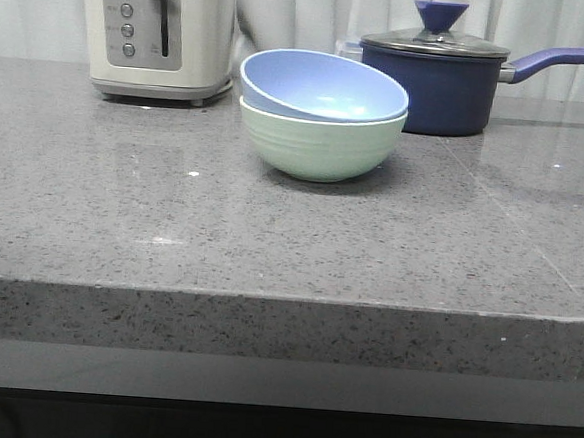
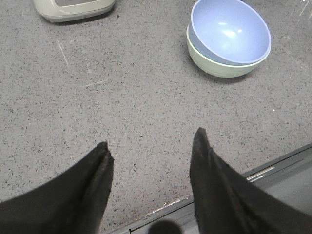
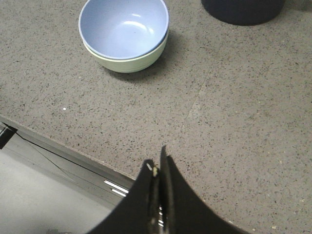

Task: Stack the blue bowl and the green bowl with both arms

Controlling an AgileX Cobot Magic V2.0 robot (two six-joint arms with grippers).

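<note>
- A grey speckled counter [image 1: 121, 227] fills the front view; neither arm shows in that view.
- Landmark: the green bowl [image 1: 317, 146], standing upright near the middle of the counter.
- Left of the green bowl and a little behind it stands a cream toaster [image 1: 160, 29], well apart from it.
- The left claw [image 2: 152, 148] hangs over the near edge of the counter, its two dark fingers spread wide with bare counter between them, holding nothing.
- From the left claw, the green bowl lies ahead and off to one side, well apart.
- The blue bowl [image 1: 316, 85] sits inside the green bowl, tilted so its rim rides higher on the left side.
- Judged from this, the stack is already made; what may remain is only settling the blue bowl level.
- Right of the green bowl and behind it stands a dark blue saucepan [image 1: 442, 84] with a lid, near but apart, its handle pointing right.
- The right claw [image 3: 160, 168] hovers over the near counter edge, fingers pressed together and empty.
- Bare counter lies between each claw and the bowls; nothing stands in the way.
- Neither arm looks clearly nearer the bowls.
</note>
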